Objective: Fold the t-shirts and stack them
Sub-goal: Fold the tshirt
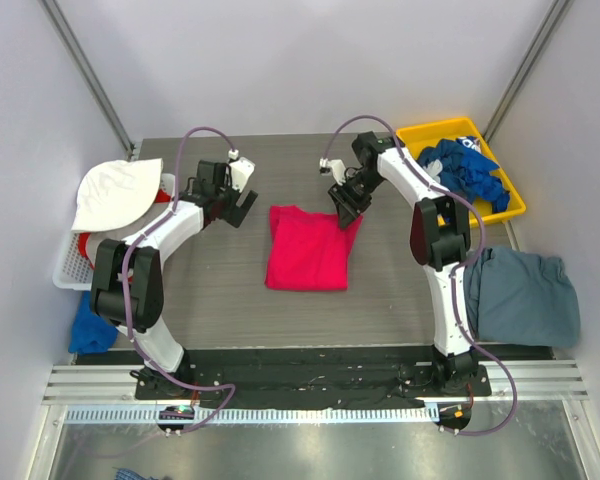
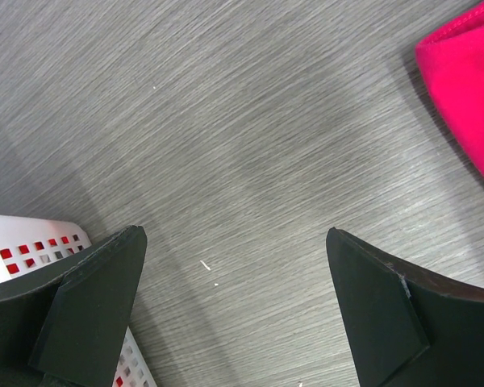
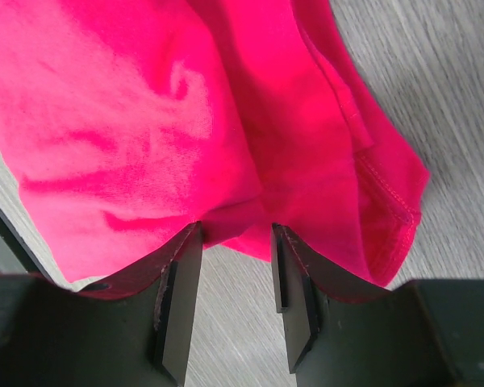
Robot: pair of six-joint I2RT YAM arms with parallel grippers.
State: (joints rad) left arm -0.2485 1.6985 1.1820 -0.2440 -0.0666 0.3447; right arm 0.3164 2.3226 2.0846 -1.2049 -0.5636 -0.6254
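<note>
The pink-red t-shirt [image 1: 305, 250] sits mid-table, already partly folded into a rough rectangle, long axis running from the far edge toward the near edge. Its far right corner lies on the table [image 1: 230, 300], and that's exactly where the right gripper [image 1: 345, 212] is: jaws narrowed, with the tips still apart over the cloth (not a pinch yet, going by the wrist view). So the rest of the shirt lies left of and nearer than that gripper. The left gripper [image 1: 235, 205] hangs off the shirt's far left corner, not touching it, jaws spread wide over bare table. Right arm's clearly the one on it.
</note>
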